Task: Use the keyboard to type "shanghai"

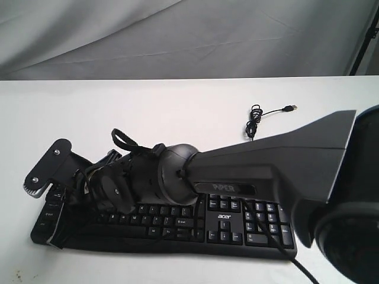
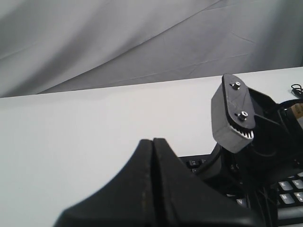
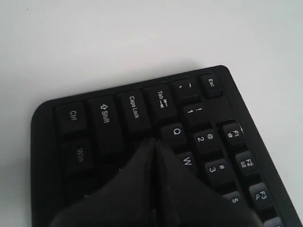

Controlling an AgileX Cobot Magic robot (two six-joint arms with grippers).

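The black keyboard (image 1: 177, 223) lies along the table's near edge, with its acer logo to the right of centre. My right arm (image 1: 254, 171) reaches across it to its left end. In the right wrist view the right gripper (image 3: 155, 141) is shut and empty. Its joined tips point down at the key beside Caps Lock and below Q on the keyboard (image 3: 109, 118), hiding that key's legend. The left gripper (image 2: 152, 142) is also shut with nothing in it, over bare table beside the keyboard's corner (image 2: 195, 163). It faces the right gripper's grey toothed plate (image 2: 232, 113).
The keyboard's thin USB cable (image 1: 254, 121) lies coiled on the white table (image 1: 148, 106) behind the keyboard, with its plug to the right. An arm cable (image 1: 273, 238) crosses the number pad. A grey cloth backdrop (image 1: 177, 35) hangs behind the table.
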